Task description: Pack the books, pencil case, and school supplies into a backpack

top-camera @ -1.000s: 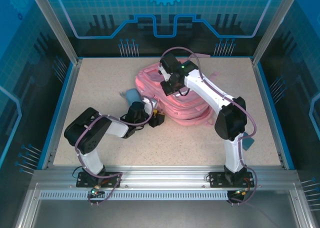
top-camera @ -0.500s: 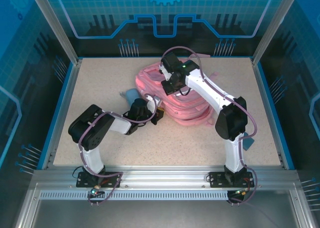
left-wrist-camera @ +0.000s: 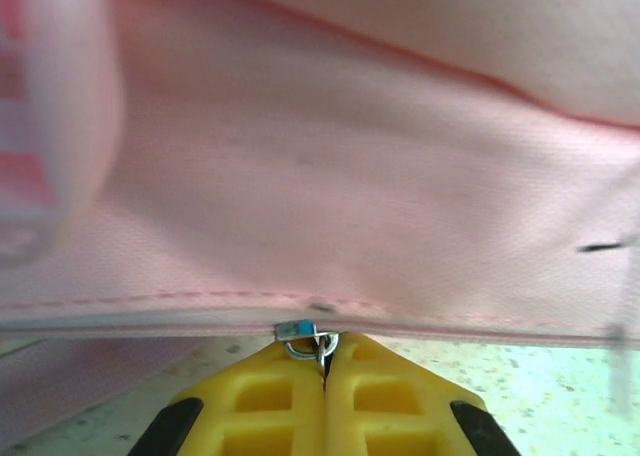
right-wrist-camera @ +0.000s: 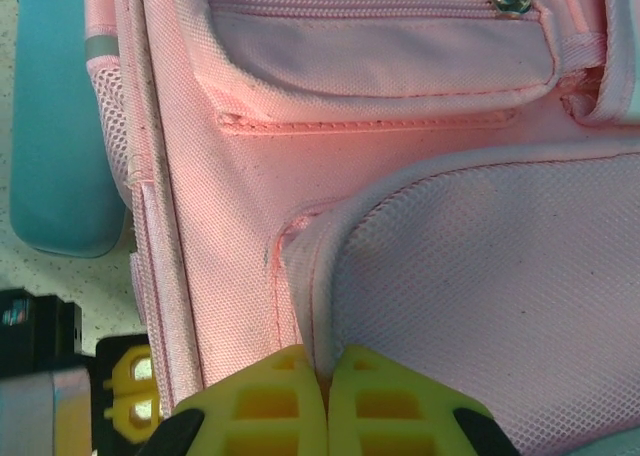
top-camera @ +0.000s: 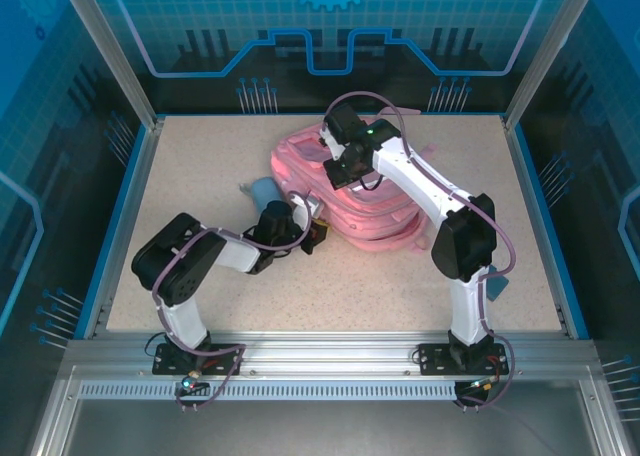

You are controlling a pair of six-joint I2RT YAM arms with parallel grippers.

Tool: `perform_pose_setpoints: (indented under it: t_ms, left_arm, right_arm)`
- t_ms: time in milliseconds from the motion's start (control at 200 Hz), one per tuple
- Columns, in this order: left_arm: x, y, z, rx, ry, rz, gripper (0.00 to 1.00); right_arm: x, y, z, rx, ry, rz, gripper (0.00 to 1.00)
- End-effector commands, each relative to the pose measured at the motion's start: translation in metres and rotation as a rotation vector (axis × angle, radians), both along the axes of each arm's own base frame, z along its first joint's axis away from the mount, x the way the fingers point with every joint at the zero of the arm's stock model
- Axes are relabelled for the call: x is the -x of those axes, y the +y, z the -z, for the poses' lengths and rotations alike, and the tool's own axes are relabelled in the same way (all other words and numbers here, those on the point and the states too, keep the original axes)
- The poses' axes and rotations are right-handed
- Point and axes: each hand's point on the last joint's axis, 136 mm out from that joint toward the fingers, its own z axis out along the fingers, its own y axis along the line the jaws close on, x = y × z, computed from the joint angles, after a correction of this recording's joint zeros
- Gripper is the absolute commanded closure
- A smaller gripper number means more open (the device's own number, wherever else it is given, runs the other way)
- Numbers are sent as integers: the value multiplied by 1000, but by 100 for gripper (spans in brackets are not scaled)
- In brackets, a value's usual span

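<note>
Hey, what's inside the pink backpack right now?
Its contents cannot be seen: the backpack has its own pink fabric covering the inside. The light blue pencil case lies outside, beside it.

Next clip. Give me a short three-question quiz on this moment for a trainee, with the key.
1. True or false: the pencil case lies inside the backpack.
2. What does the left gripper pinch? A) a book B) the zipper pull C) a strap
3. Fill in: the right gripper is shut on the edge of the backpack's ____ pocket.
Key: 1 false, it lies on the table beside the backpack; 2 B; 3 mesh.
</note>
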Motion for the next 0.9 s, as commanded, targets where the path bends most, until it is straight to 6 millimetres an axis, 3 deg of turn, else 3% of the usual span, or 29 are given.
perform_pose_setpoints:
  t_ms: [0,235,355,610,705,850,890]
  left_arm:
    - [26,-22,-18,48,-12,80,100]
    - [56,-59,-40,121,-23,140,100]
    - [65,-88,-51,178,-15,174,100]
    - [70,-138,-40,143,23,177,100]
    - [70,-144,-36,128,29,178,100]
    - [66,-136,-36,100,44,133,100]
    - [67,-133,-36,89,58,127,97]
  right_arm:
    - [-8,16,-36,-132,-70,4,100]
    - [-14,30,-29,-208,-32,25,100]
    - [-15,38,-24,-265,1,40,100]
    - [-15,45,-18,-363,58,62,100]
    - [-12,45,-16,-369,70,60,100]
    - [-9,33,-22,-359,56,81,100]
    - [-8,27,-25,-361,54,92,94]
